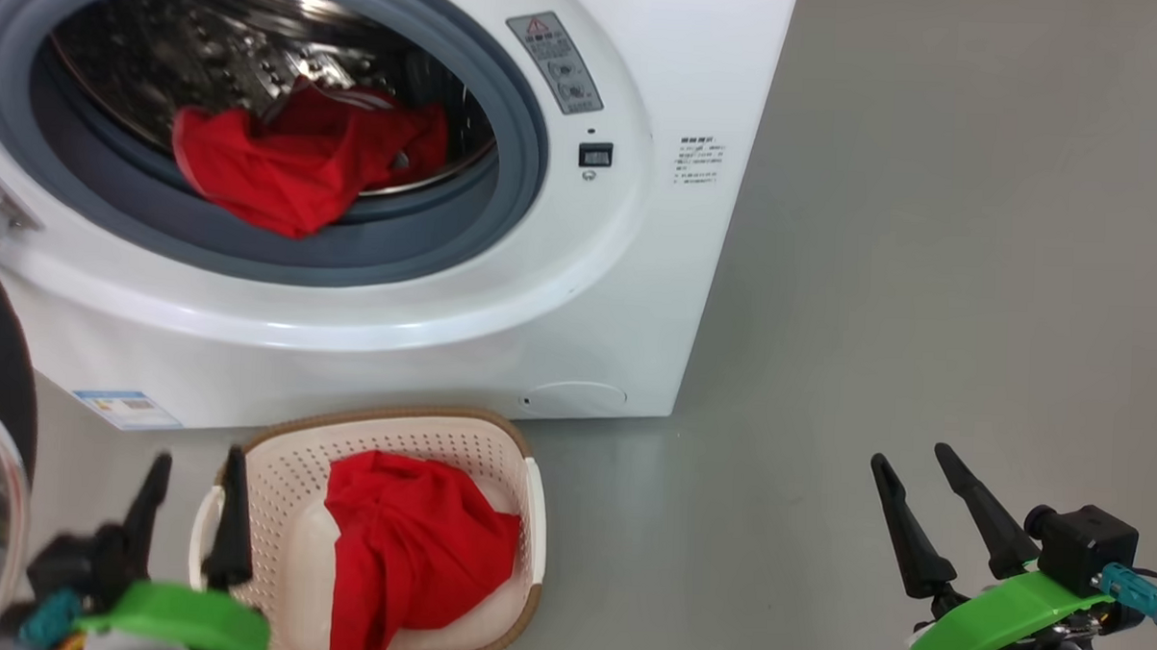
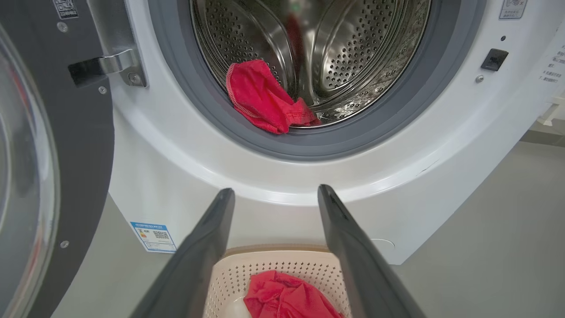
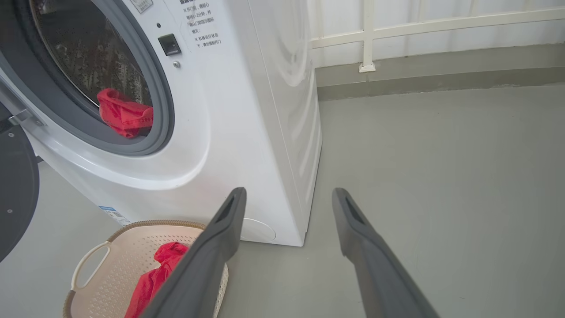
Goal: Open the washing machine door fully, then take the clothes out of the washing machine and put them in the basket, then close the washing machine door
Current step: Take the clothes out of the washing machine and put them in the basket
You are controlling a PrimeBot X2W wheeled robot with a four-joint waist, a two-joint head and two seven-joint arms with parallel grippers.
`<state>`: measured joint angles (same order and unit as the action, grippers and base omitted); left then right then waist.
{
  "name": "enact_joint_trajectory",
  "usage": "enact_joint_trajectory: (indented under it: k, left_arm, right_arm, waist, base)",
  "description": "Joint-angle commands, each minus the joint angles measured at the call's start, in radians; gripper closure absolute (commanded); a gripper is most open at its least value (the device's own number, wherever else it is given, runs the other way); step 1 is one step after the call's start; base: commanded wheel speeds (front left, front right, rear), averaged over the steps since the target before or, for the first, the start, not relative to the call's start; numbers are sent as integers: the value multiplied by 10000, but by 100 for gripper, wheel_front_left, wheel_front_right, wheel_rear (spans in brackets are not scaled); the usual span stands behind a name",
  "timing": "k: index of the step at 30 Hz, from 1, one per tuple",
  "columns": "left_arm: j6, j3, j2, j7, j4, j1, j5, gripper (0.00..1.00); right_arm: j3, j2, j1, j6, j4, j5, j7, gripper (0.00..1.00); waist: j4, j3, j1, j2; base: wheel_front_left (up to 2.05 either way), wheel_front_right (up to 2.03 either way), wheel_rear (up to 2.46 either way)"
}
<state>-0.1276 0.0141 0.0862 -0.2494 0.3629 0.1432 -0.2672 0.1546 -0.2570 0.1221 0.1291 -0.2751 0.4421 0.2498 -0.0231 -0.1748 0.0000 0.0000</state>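
Red garment [image 1: 300,166] lies at drum [image 2: 353,53] front, ahead of and above left gripper [image 1: 199,454], the nearer one, by basket [image 1: 383,417]. Left gripper and right gripper [image 1: 912,455] stand released, empty.

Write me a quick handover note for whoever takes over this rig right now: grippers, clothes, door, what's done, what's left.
Left gripper: jaws open, empty, at the basket's left side.
Right gripper: jaws open, empty, over the floor, right of the washing machine.
Washing machine door: swung open at the left.
Clothes: one red garment in the basket; second red garment at the front lip of the drum.
Done: door open, one garment in the basket.
Left: move the second garment into the basket, then close the door.
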Motion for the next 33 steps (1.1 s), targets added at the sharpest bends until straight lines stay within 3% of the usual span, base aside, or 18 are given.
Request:
enact_joint_trajectory:
  k: [1, 18, 33]
  left_arm:
    - [-30, 186, 362, -124, 183, 883, -12, 0]
    - [129, -640, 747, 714, 4139, 6124, 561, 0]
    - [712, -969, 1134, 1830, 7446, 9811, 848, 0]
  right_arm:
    - [158, -66, 283, 16, 275, 15, 120, 0]
    - [229, 272, 1195, 16, 376, -51, 120, 0]
    - [252, 407, 1906, 16, 536, -81, 120, 0]
  waist:
    - [-93, -324, 0, 0]
    - [-545, -1613, 0, 0]
    - [-971, -2742, 0, 0]
  base:
    - [0, 0, 0]
    - [0, 0, 0]
    - [0, 0, 0]
